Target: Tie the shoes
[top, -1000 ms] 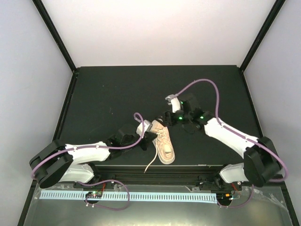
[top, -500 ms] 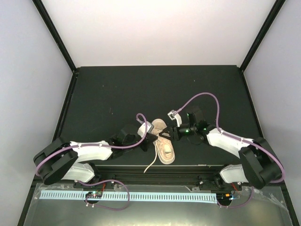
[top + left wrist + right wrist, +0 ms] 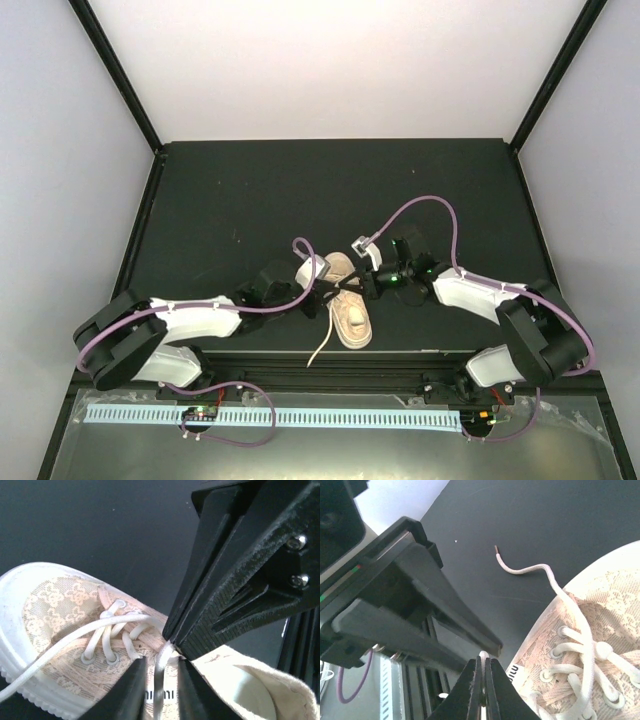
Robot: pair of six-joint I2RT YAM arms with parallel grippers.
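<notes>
Starts at the near edge of the bench [image 3: 250, 200], just beyond the arm bases [image 3: 490, 368], with a loose cream lace [image 3: 320, 342] trailing off the left side of the sneaker toward that edge. Finds the pale pink-beige sneaker [image 3: 352, 318] right behind, close to the near edge and about midway between the two arms, sole down, heel opening nearer the bases and rounded toe farther. Meets both pincers over the laced throat, their tips close together. Shows the left pincer [image 3: 161, 661] released by a narrow gap, a lace strand [image 3: 158, 695] running up between its fingers with sneaker fabric visible on either side of it. Shows the right pincer [image 3: 483, 660] clenched on a bit of white lace, pinched right at the fingertips [image 3: 472, 690] just above the sneaker's tongue. Cannot tell whether both pincers work the same strand. Passes purple cables [image 3: 430, 203] looping over each wrist. Ends farther back on bare dark bench, then pale walls [image 3: 340, 70] rising on three sides.
</notes>
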